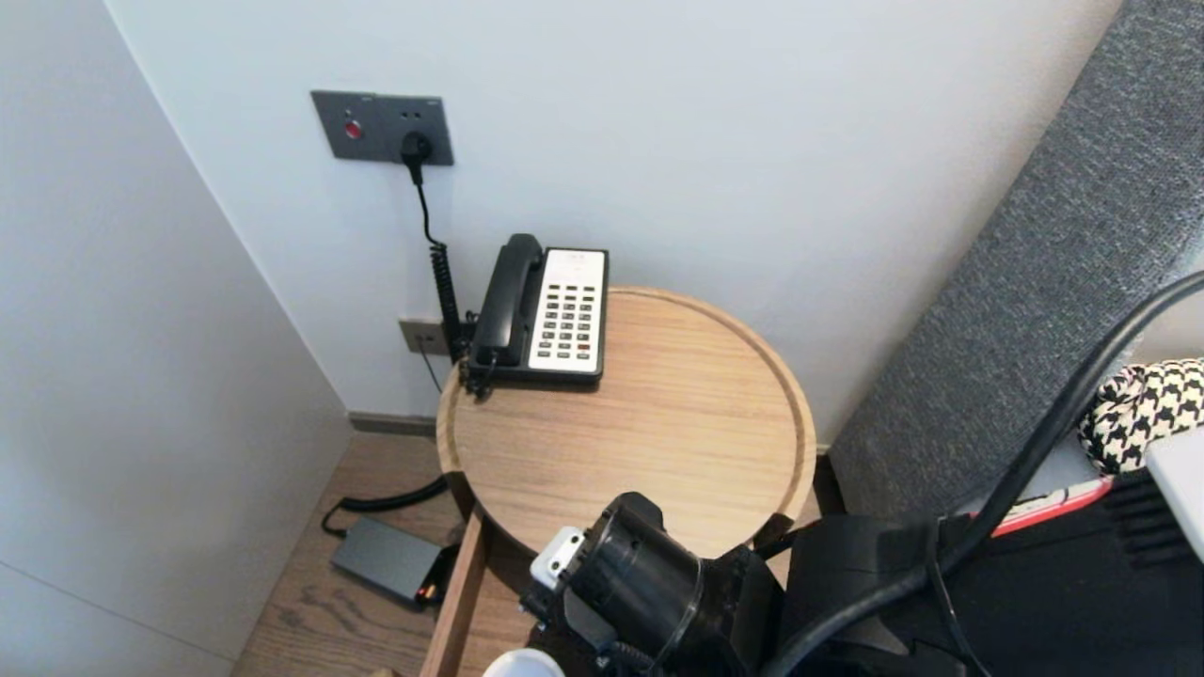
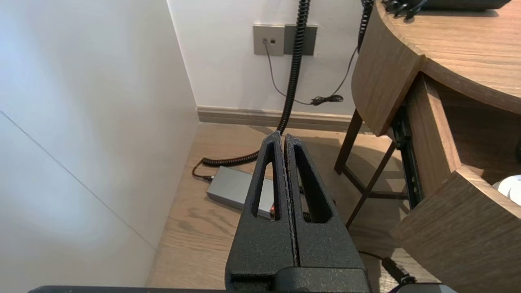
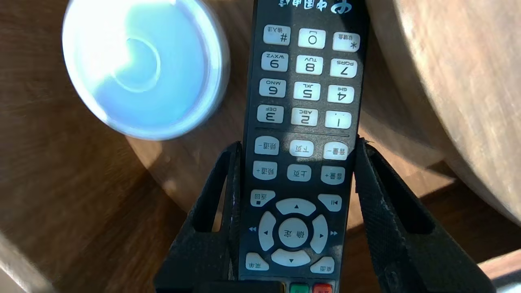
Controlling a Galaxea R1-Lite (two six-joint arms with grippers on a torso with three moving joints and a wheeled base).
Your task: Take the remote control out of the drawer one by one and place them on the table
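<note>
Right gripper [image 3: 299,142] clamped the remote [image 3: 305,93] by its sides: slim, black, white number keys, round arrow pad. Left gripper [image 2: 283,136] parked shut beside the table [image 2: 468,49].

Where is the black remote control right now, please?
In the right wrist view, the remote control is clamped in the right claw, over the open drawer, beside a white round object.

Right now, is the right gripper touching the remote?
Touching. In the right wrist view the right gripper clamps the remote, a finger flat against each long side, no gap.
</note>
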